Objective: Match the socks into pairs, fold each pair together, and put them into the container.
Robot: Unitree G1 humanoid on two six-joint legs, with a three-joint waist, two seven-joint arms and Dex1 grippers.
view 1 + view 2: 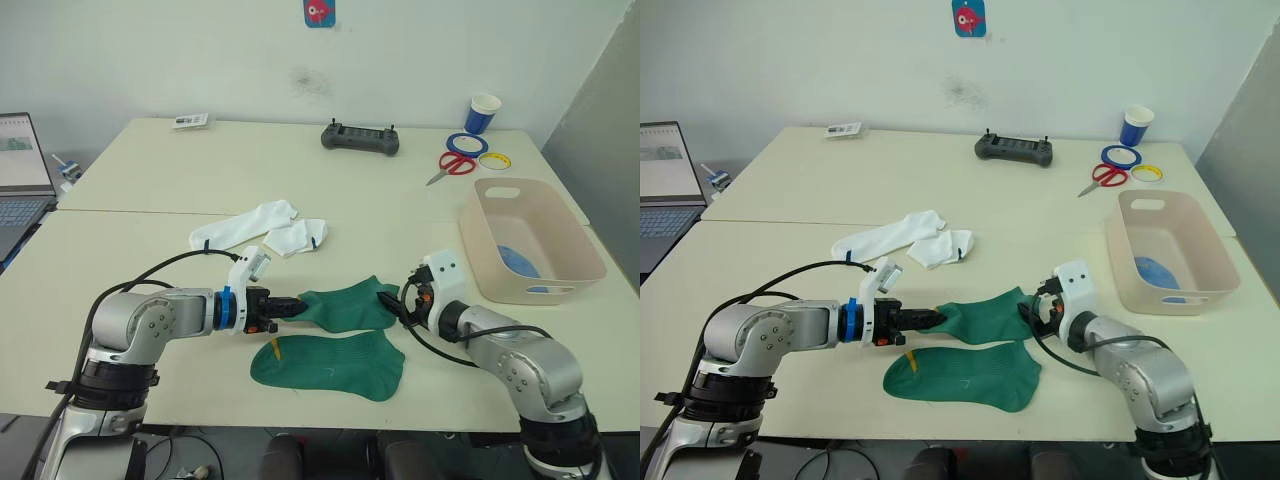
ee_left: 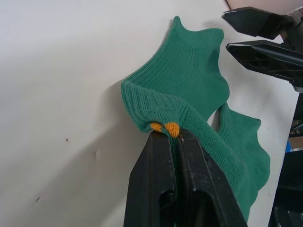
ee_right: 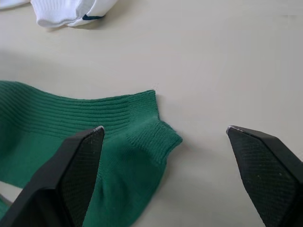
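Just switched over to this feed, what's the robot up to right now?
It is working on the green pair. The left gripper is shut on one end of the upper green sock, while the right gripper is open at that sock's other end. The second green sock lies flat just in front. Two white socks wait behind, and the container already holds something blue.

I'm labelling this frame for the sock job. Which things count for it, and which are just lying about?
Job:
green socks, one pinched by the left gripper
white socks
blue sock in the container
right gripper, jaws open

Lying about:
controller
scissors
tape rolls
paper cup
laptop
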